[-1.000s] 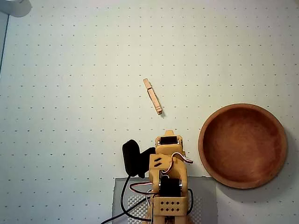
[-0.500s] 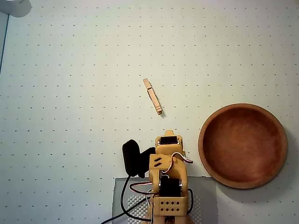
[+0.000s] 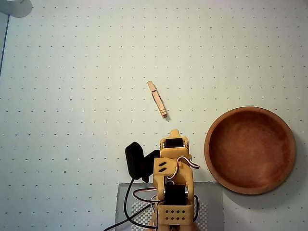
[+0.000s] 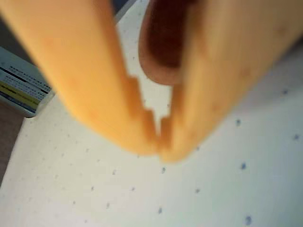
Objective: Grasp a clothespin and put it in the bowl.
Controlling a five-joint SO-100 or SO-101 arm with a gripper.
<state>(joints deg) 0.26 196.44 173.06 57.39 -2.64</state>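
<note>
White dotted table (image 3: 72, 120) spreads under me; on it the clothespin (image 3: 157, 99) lies flat and free, just ahead of my arm. My pincer (image 4: 160, 142) has its tips pressed together on nothing. That pin looks light, stiff, thin wood, so I judge a grip across the slats at mid-length best. Rightmost, the wooden bowl (image 3: 250, 111) sits empty
</note>
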